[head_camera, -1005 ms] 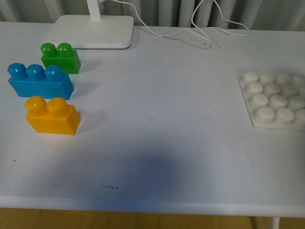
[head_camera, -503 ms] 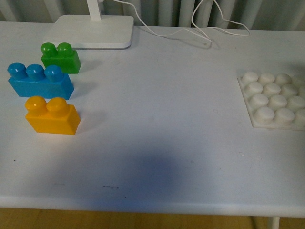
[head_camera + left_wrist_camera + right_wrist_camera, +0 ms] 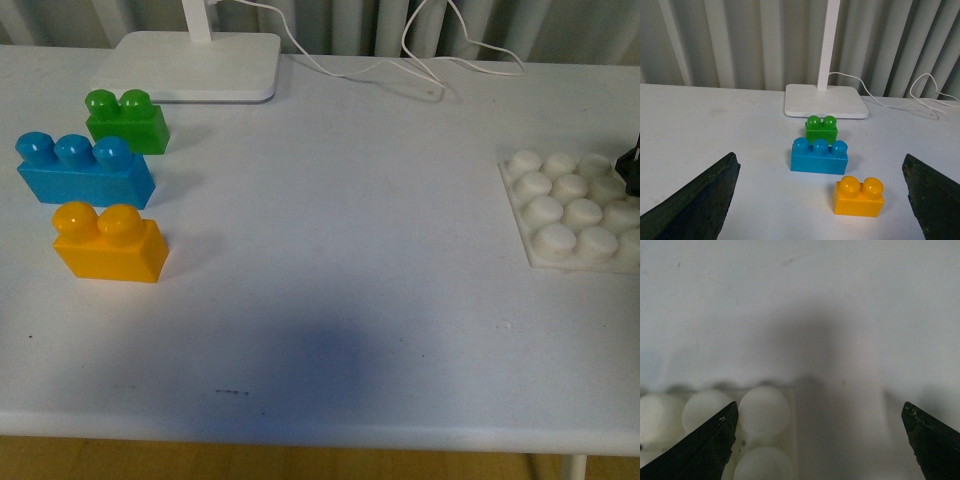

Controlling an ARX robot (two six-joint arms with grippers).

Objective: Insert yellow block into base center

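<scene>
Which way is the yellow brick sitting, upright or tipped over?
Upright. The yellow block stands on the table with both round studs pointing up, and the front and left wrist views agree on this.

On my counter (image 3: 340, 260) I count three bricks, namely one yellow block (image 3: 108, 243) with two studs, one green brick (image 3: 126, 122) with two studs and one blue brick (image 3: 85, 170) with three studs, together with one white studded base (image 3: 560, 215) and one white lamp foot (image 3: 190, 65).
</scene>
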